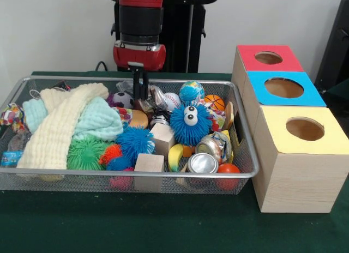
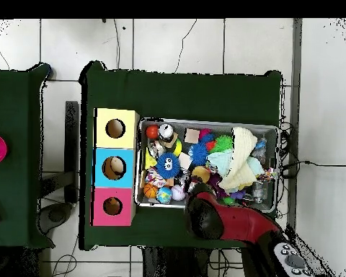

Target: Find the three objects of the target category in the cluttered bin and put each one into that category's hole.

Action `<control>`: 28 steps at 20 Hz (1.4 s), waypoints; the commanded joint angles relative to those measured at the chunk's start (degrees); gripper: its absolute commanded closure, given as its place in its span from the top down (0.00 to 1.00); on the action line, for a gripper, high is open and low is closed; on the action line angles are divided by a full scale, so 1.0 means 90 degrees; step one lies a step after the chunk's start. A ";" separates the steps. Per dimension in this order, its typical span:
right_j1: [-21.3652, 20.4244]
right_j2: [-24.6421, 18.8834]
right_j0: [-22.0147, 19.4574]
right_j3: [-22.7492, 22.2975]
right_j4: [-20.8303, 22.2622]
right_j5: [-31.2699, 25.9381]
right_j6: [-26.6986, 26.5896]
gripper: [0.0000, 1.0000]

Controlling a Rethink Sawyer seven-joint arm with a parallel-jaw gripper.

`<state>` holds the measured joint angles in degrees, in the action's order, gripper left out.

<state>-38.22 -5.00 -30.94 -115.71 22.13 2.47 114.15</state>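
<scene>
Overhead view: arm (image 2: 230, 222) hides fingers (image 1: 140, 89) and bin's (image 2: 271, 131) near corner.

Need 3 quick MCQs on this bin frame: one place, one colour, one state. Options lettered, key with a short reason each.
1. The blue googly-eyed spiky ball lies:
A. in the wire bin
B. on the yellow box
C. on the green cloth

2. The box nearest the front camera has a top that is:
A. red
B. blue
C. yellow

3. The gripper is:
A. carrying a can
B. holding nothing, above the bin's far side
C. inside a hole

Key: 1 A, it sits among the clutter; 2 C, yellow top in front; 3 B, nothing hangs between its tips.
</scene>
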 commanded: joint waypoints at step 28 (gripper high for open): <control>0.0736 -0.0780 -0.2367 -0.0081 0.1798 -0.0370 -0.0152 0.00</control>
<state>-33.92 -8.41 -49.51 -118.43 33.01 0.80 114.15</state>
